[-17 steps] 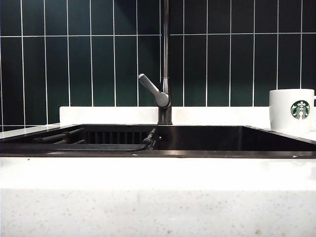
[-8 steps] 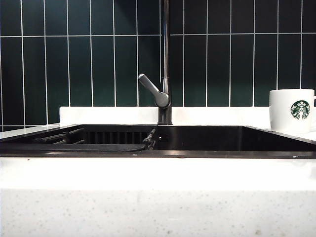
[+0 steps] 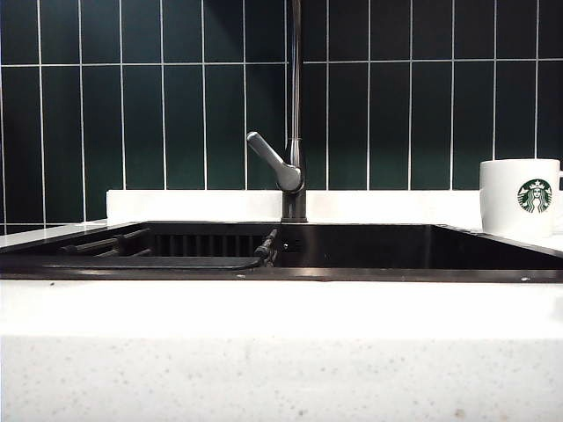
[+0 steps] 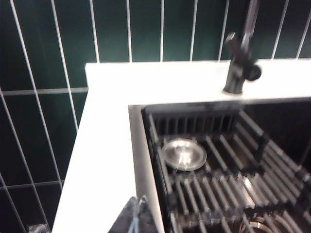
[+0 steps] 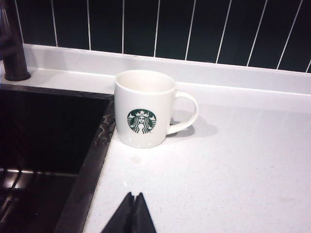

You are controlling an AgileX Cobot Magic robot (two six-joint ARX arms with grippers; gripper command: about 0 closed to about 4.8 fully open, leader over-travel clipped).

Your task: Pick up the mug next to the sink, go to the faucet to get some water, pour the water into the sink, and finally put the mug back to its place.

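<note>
The white mug (image 5: pixel 145 108) with a green logo stands upright and empty on the white counter beside the sink's corner, handle turned away from the basin; in the exterior view the mug (image 3: pixel 519 197) sits at the far right. The black sink (image 3: pixel 369 251) fills the middle, with the dark faucet (image 3: pixel 293 132) rising behind it. My right gripper (image 5: pixel 133 196) is shut and empty, hovering over the counter short of the mug. My left gripper (image 4: pixel 138 200) is shut and empty above the sink's opposite rim (image 4: pixel 137 145). Neither arm shows in the exterior view.
A ribbed dark rack (image 4: pixel 223 179) lies in the sink's left part, with a round metal drain cover (image 4: pixel 183 154) on top of it. Dark green tiles (image 3: pixel 158 105) back the counter. A white speckled counter front (image 3: pixel 281 352) runs along the near side.
</note>
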